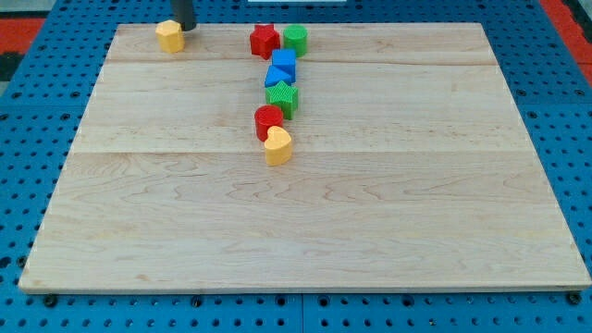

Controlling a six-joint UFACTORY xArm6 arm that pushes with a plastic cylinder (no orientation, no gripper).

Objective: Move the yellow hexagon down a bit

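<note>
Nearest the camera lies the bare lower stretch of the pale wooden board [305,240], set on a blue perforated base [18,139]. We take the yellow heart-shaped block [277,146] as our landmark; it is the closest block to the view's bottom.

Touching the heart on its upper-left side sits the red cylinder block [268,119]. Above it follow the green star-shaped block [282,96], then two blue blocks [282,68], whose exact shapes we cannot make out, and beyond them the red star-shaped block [264,40] beside the green round block [295,38].

The yellow hexagon block [169,35] rests well to the upper left of the heart, near the board's far edge. Our arm carries no pincer; it ends in a rod, so no wide or narrow state applies. The rod's end, my tip [185,28], stands just above and to the right of the hexagon, close to it; whether they touch we cannot tell.

To do the step well, we judge that the tip should be centred on the hexagon's far side, then pushed straight toward the view's bottom for a short stroke. An off-centre contact would likely spin the block or slide it leftward.
</note>
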